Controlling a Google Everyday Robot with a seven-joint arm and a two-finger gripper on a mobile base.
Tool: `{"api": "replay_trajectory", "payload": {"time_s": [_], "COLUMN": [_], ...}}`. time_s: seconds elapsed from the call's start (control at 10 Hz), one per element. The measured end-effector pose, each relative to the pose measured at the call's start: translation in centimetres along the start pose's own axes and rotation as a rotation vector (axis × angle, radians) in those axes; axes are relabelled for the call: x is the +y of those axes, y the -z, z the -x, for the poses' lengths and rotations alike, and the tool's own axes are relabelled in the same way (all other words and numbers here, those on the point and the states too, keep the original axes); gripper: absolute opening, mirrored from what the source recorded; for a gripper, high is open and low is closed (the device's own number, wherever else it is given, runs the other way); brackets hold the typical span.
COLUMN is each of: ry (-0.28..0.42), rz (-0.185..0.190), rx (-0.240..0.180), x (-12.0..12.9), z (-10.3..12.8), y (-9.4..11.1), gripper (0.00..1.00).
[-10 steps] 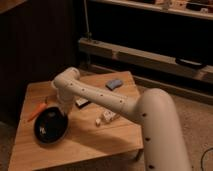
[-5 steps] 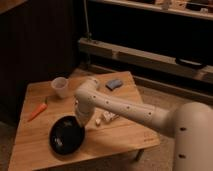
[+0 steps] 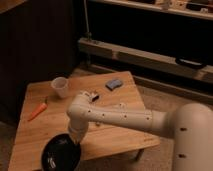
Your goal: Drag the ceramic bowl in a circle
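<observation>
We see a low wooden table [image 3: 60, 117] from above, with a white robot arm [image 3: 125, 117] reaching across it from the right. The ceramic bowl [image 3: 61, 154], a round glossy black dish with pale specks, is held up at the table's near-left corner; its lower rim runs over the table's front edge and is partly cut off by the picture's bottom. Being round, it has no long axis; its open face turns up and slightly toward us. Behind the bowl the tabletop is mostly bare wood. Farther back from the bowl stand a small white cup [image 3: 60, 87], an orange carrot [image 3: 38, 111] to the back-left, and a blue item [image 3: 114, 83] near the far edge. The arm bends at an elbow above the bowl and drops steeply down. The gripper [image 3: 74, 140] meets the bowl's upper-right rim, its claw closed narrow on it.
</observation>
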Motion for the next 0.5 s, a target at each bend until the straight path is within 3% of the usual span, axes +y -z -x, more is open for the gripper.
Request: {"api": "replay_trajectory", "payload": {"time_s": [0.1, 0.5], "ry": [0.026, 0.176], "rz": [0.002, 0.014], "rx": [0.005, 0.017], "x": [0.8, 5.3], "z": [1.5, 12.3], "y": [-0.3, -1.3], "gripper": [0.0, 0.0]}}
